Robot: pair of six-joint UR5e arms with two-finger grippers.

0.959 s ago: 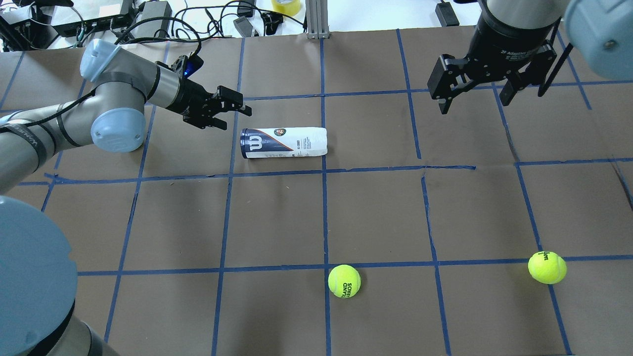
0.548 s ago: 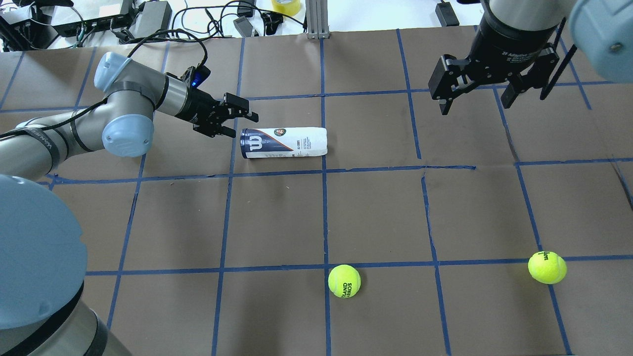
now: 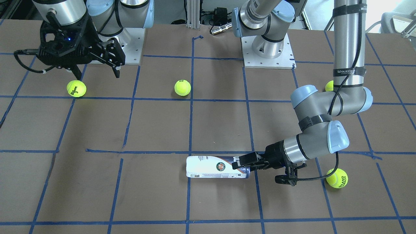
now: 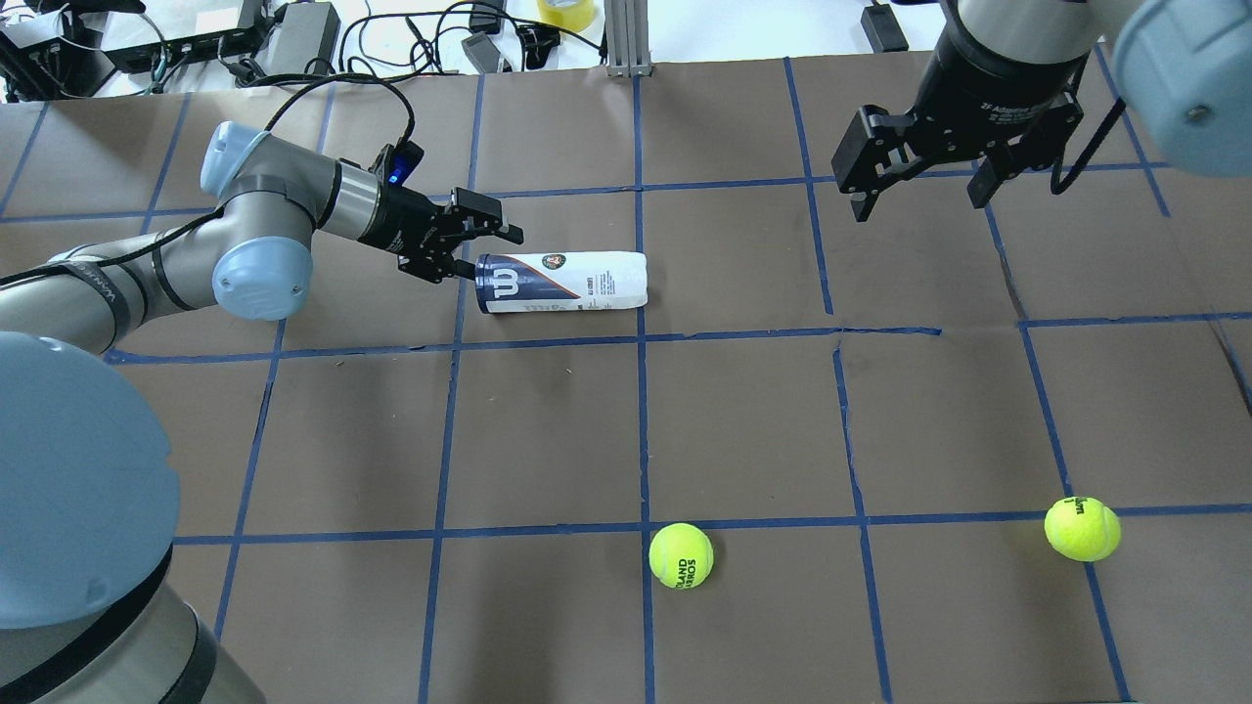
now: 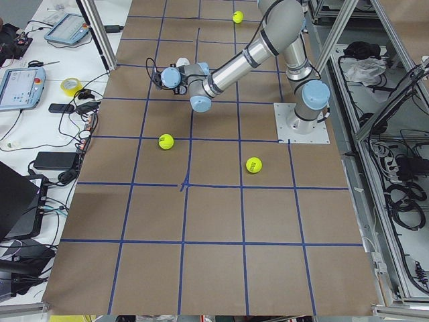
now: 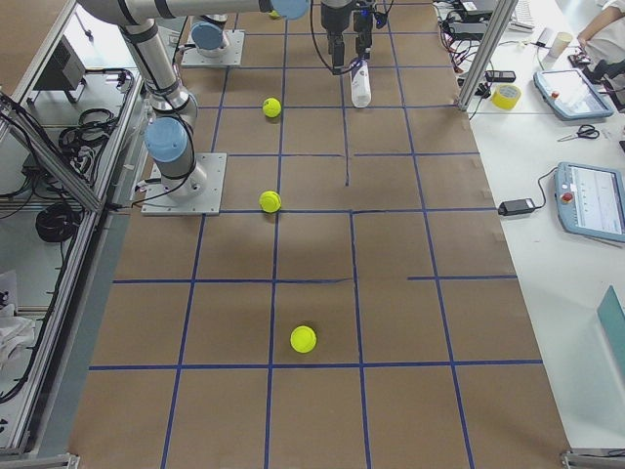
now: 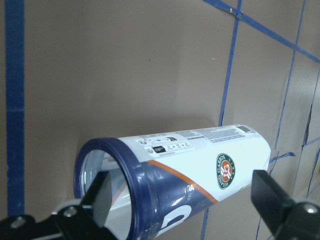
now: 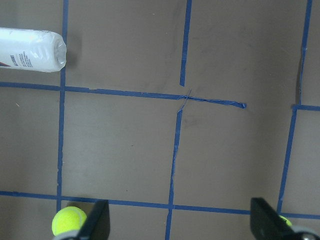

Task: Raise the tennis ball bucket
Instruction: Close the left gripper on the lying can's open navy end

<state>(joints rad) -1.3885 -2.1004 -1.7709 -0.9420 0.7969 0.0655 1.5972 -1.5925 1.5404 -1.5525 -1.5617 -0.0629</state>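
The tennis ball bucket (image 4: 560, 282) lies on its side on the brown table, navy end toward the left arm. It also shows in the front view (image 3: 211, 166), in the left wrist view (image 7: 180, 170), and at the top left of the right wrist view (image 8: 30, 50). My left gripper (image 4: 489, 249) is open and low at the navy end, with its fingers on either side of the rim (image 7: 182, 210) (image 3: 242, 164). My right gripper (image 4: 919, 191) is open and empty, held high over the far right of the table (image 3: 96, 70).
Two tennis balls (image 4: 681, 555) (image 4: 1082, 529) lie near the robot's side. Another ball (image 3: 337, 178) lies by the left arm's elbow and one (image 3: 329, 86) behind it. Cables and boxes (image 4: 293, 29) lie past the far edge.
My left gripper has moved right and lower to the can's navy end, and its fingers now straddle the rim. The right gripper drifted slightly left. The can has not moved.
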